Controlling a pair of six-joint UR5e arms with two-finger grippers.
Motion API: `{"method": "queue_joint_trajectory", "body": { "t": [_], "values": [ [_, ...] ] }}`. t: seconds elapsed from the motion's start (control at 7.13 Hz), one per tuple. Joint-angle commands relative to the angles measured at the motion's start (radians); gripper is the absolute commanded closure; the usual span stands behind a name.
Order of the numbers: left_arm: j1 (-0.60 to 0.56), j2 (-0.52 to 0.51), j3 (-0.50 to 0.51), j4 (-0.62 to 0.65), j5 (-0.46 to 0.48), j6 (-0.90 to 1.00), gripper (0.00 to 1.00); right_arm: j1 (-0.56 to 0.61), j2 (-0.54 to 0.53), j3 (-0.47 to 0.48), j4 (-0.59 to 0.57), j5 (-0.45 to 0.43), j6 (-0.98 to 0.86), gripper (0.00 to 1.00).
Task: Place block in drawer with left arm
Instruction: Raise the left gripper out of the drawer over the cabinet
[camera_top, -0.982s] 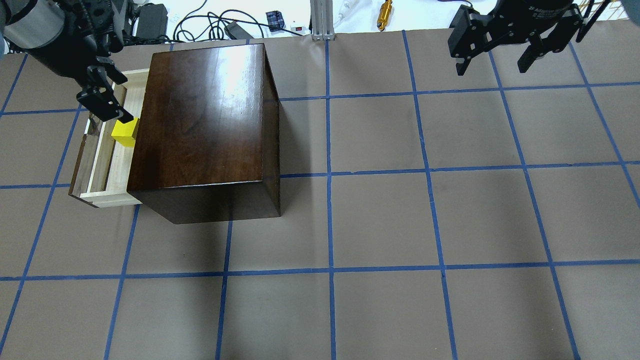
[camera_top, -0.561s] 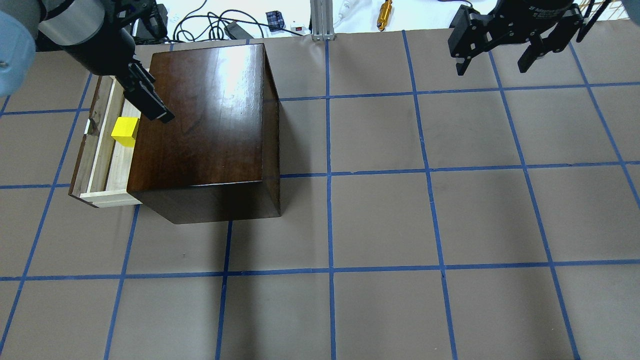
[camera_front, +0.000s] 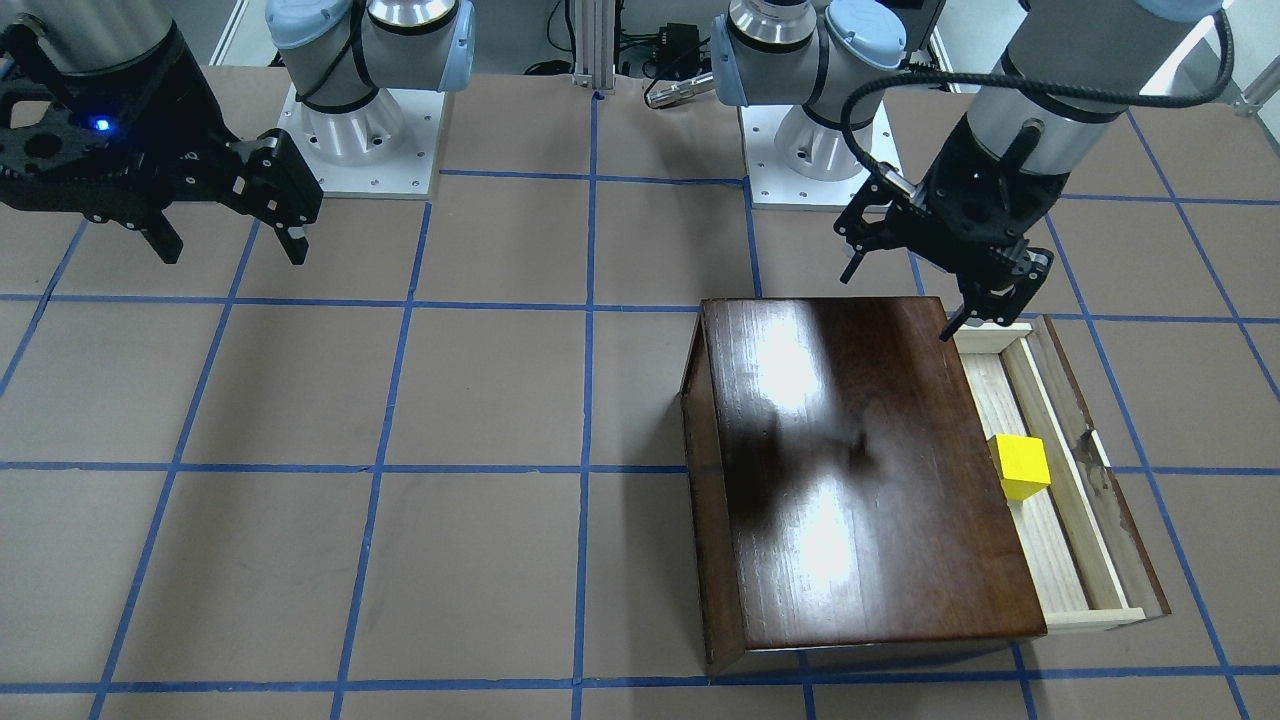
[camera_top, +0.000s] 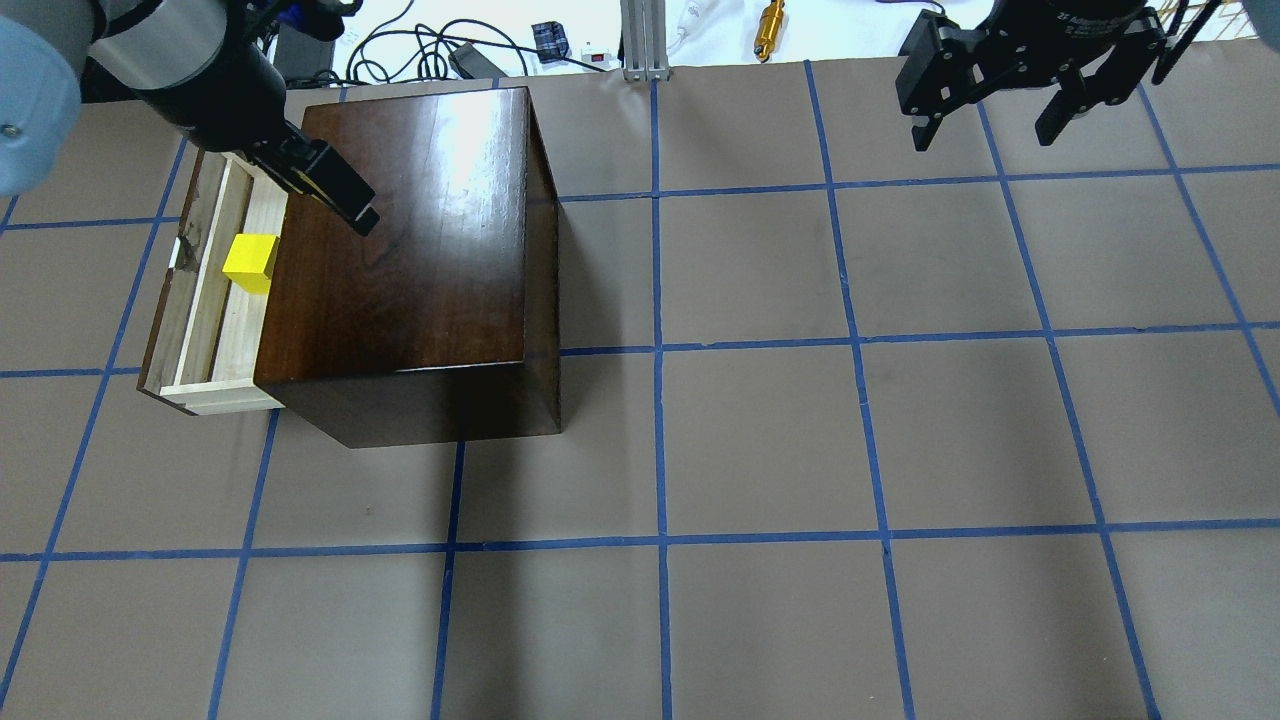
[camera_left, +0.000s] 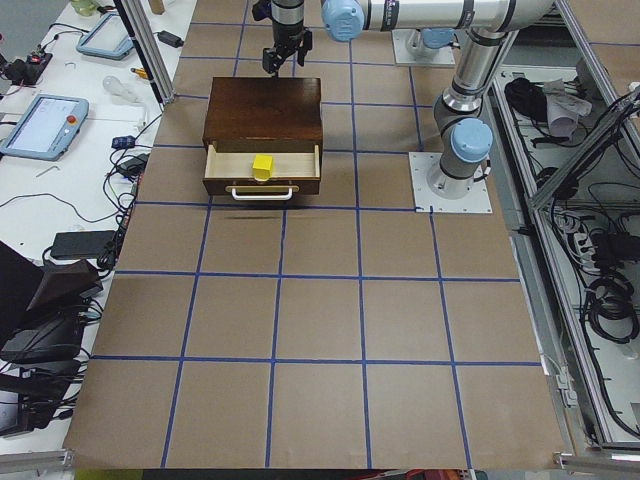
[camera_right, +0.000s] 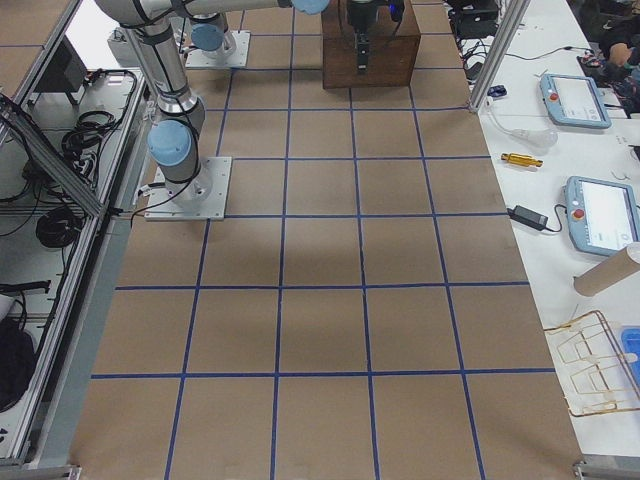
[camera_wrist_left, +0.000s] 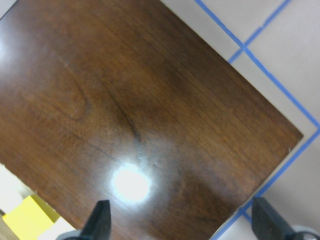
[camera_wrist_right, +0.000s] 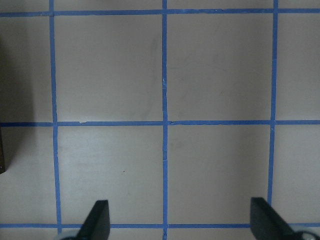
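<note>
The yellow block (camera_top: 250, 263) sits loose in the pulled-out pale-wood drawer (camera_top: 205, 320) on the left side of the dark-brown box (camera_top: 410, 240). It also shows in the front view (camera_front: 1019, 466) and at the lower left corner of the left wrist view (camera_wrist_left: 30, 222). My left gripper (camera_top: 335, 195) is open and empty. It hovers above the box top's back left corner, apart from the block, and the wrist view (camera_wrist_left: 182, 222) shows its fingertips wide apart over the glossy lid. My right gripper (camera_top: 985, 135) is open and empty above the table's far right.
Cables, an aluminium post (camera_top: 640, 40) and a brass-coloured tool (camera_top: 770, 25) lie beyond the table's back edge. The two arm bases (camera_front: 360, 130) (camera_front: 810, 130) stand at the robot's side. Blue tape lines grid the brown table.
My left gripper has drawn away from the block and moved rightward from over the drawer to over the box top. The block stays in the drawer. The right arm has not moved.
</note>
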Motion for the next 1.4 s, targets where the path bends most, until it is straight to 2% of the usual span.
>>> {"method": "queue_joint_trajectory", "body": {
  "t": [0.0, 0.42, 1.26],
  "values": [
    [-0.001, 0.008, 0.007, 0.005, 0.065, -0.218, 0.0, 0.0, 0.001, 0.0, 0.0, -0.001, 0.0, 0.0],
    [-0.015, -0.021, 0.097, -0.075, 0.058, -0.411, 0.0, 0.0, -0.001, 0.0, 0.0, 0.001, 0.0, 0.0],
    [-0.035, -0.029, 0.1, -0.112, 0.068, -0.461, 0.0, 0.0, 0.001, 0.0, 0.0, -0.001, 0.0, 0.0]
  ]
}}
